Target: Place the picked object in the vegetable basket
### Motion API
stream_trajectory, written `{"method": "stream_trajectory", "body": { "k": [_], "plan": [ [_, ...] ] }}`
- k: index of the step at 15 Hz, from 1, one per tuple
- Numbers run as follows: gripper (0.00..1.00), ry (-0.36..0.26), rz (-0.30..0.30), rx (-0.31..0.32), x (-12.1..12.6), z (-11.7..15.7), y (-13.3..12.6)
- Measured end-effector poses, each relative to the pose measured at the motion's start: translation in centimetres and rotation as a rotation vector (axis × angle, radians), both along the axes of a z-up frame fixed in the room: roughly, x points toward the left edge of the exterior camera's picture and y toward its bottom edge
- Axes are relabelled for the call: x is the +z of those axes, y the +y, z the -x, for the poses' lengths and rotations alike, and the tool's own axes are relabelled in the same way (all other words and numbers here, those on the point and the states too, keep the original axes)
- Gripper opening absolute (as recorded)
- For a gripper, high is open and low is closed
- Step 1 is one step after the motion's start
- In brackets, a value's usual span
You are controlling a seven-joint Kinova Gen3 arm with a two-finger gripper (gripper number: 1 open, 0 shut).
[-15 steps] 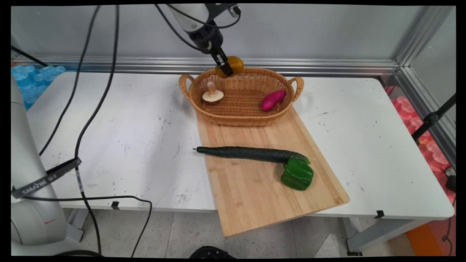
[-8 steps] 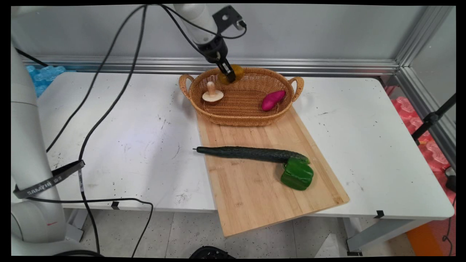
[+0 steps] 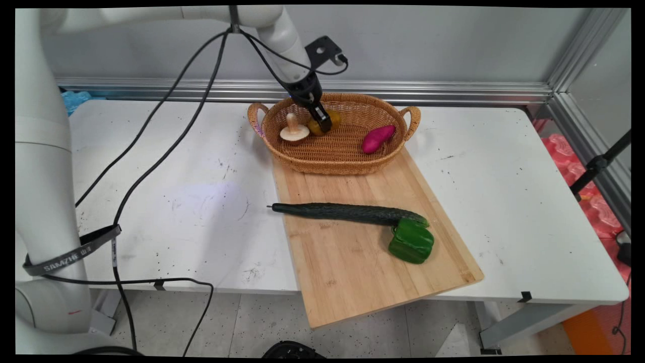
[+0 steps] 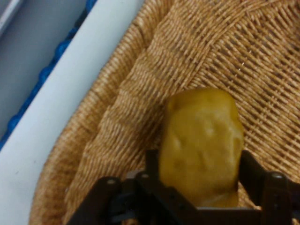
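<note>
One yellow-brown potato (image 4: 201,145) sits clamped in our end effector (image 3: 322,122), a finger (image 4: 152,164) pressed to each flank, and we have it low inside the wicker basket (image 3: 342,164), toward the far left of the bowl. Whether it touches the weave beneath we cannot tell. Just to its left lies a mushroom (image 3: 294,130), stem up, near but apart; a purple sweet potato (image 3: 378,138) rests well off at the basket's right end.

We judge the potato to be firm and lumpy, light enough for this grip, with a smooth, slightly waxy-looking skin that could slip if squeezed on a bulge. The sound place to take it is where we have it, across the narrower waist, flanks flat to the pads.

The basket stands on the far end of a wooden cutting board (image 3: 352,282) on the desk (image 3: 529,201). Nearer us on the board, a long cucumber (image 3: 347,213) lies crosswise, its right tip touching a green bell pepper (image 3: 411,243).
</note>
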State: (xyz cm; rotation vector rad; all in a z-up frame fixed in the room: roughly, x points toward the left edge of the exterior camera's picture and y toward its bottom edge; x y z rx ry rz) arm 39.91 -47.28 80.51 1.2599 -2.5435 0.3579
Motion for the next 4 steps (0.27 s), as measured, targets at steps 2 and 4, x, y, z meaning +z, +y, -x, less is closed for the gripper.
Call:
{"method": "stream_trajectory", "body": {
  "k": [2,4],
  "plan": [
    [1.00,0.008,-0.001,-0.013,-0.49,0.21,-0.32],
    [1.00,0.021,0.007,-0.036,-0.46,0.48,-0.55]
  ]
}}
